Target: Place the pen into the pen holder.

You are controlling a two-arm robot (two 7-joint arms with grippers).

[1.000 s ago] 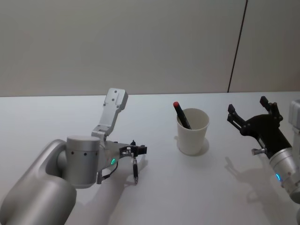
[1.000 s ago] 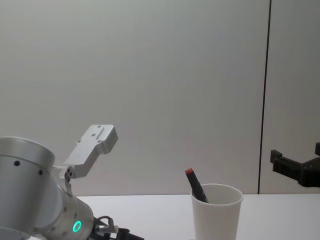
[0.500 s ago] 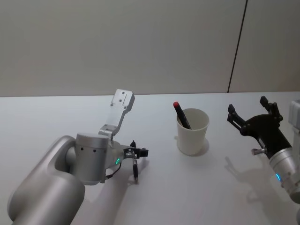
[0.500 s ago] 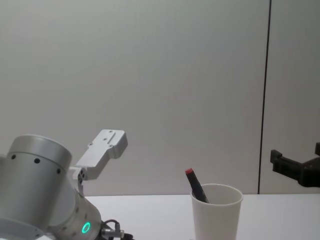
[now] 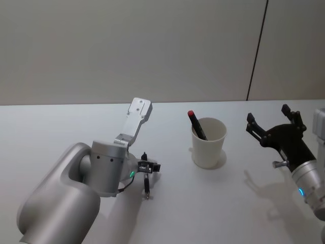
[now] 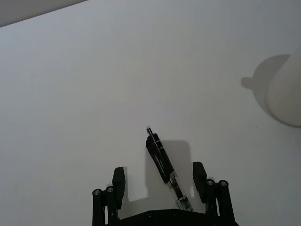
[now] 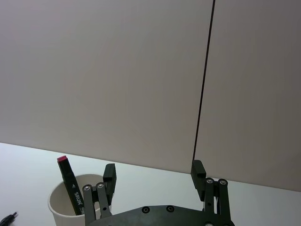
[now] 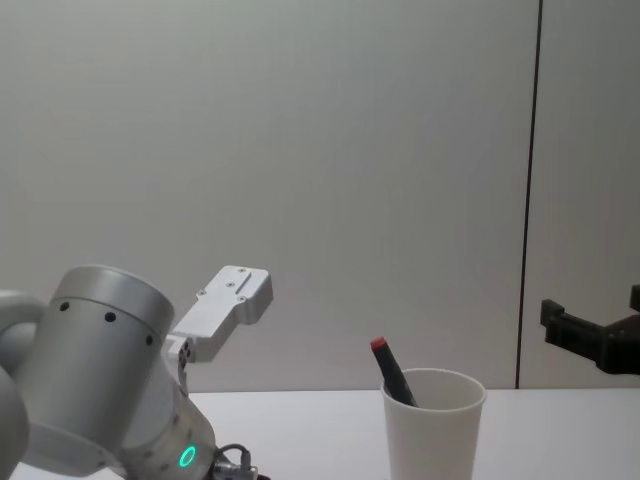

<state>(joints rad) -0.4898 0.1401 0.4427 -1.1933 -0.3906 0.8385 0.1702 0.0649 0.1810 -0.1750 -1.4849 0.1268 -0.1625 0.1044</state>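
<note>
A black pen (image 5: 147,186) lies flat on the white table (image 5: 203,203), left of the pen holder. In the left wrist view the pen (image 6: 162,162) sits between the fingers of my left gripper (image 6: 158,168), which is open and apart from it on both sides. My left gripper (image 5: 150,162) hangs low over the pen's far end. The pen holder (image 5: 208,143) is a white paper cup standing upright, with a red-capped black marker (image 5: 196,125) leaning in it. My right gripper (image 5: 267,115) is open and empty, raised to the right of the cup (image 7: 70,207).
My bulky left arm (image 5: 96,173) fills the near left of the table, its forearm link (image 8: 225,305) sticking up. A pale wall with a dark vertical seam (image 5: 256,51) stands behind. Bare table lies between the pen and the cup (image 8: 432,428).
My left arm has swung to the right, bringing the elbow and upright link closer to the cup. The left gripper stays open over the pen. The pen, cup and right gripper have not moved.
</note>
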